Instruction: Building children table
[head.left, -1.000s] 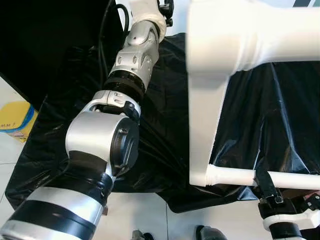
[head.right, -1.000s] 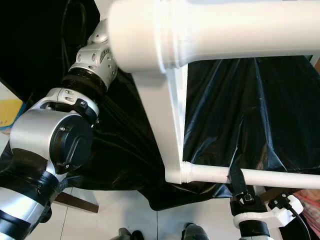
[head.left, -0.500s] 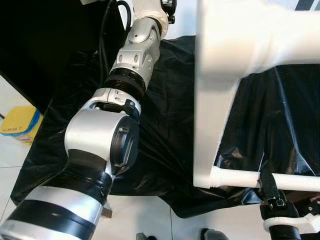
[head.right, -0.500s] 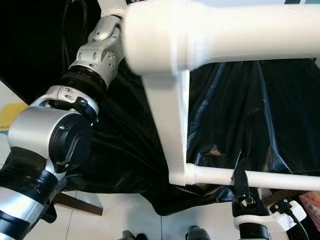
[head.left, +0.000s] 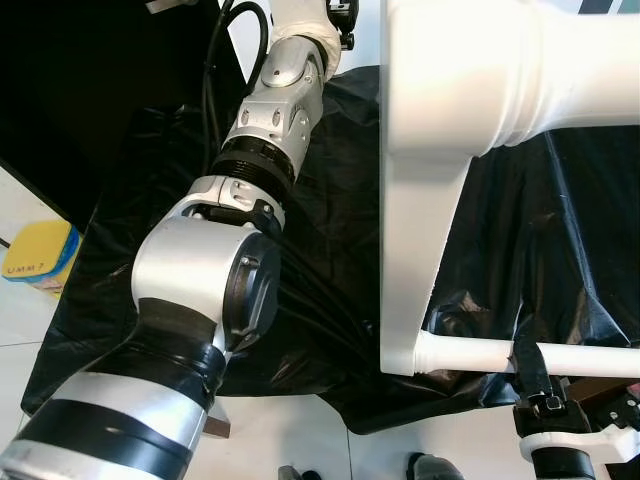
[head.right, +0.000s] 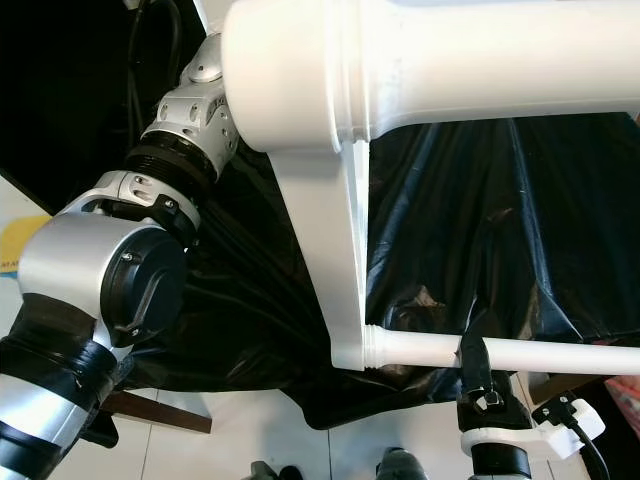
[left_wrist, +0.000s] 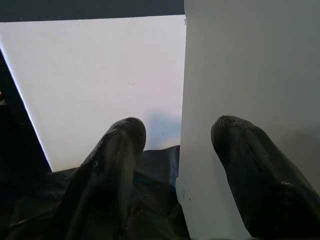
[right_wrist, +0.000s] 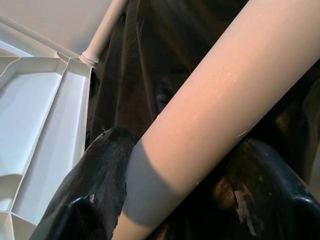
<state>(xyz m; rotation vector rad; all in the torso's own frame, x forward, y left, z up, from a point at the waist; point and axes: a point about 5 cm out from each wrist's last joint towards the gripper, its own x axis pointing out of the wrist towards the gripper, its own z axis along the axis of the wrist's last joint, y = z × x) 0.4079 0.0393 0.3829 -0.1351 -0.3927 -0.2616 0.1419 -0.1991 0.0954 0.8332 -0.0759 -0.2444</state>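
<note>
Left eye view: the white table frame (head.left: 415, 250) fills 12 to 3 o'clock, its thick leg (head.left: 560, 70) running off at 2 o'clock, over a black plastic sheet (head.left: 330, 250). The left arm (head.left: 200, 280) reaches from 7 toward 12 o'clock. At 5 o'clock the right gripper (head.left: 527, 365) clamps the thin leg (head.left: 580, 358).

Right eye view: a blue-and-yellow object on the floor (head.right: 12, 250) sits at 9 o'clock.

Left wrist view: the left gripper (left_wrist: 177, 150) has its 2 fingers (left_wrist: 112, 170) spread wide astride a white panel edge (left_wrist: 210, 150); I cannot tell whether they touch it.

Right wrist view: both fingers (right_wrist: 95, 185) squeeze the thin leg from opposite sides.
</note>
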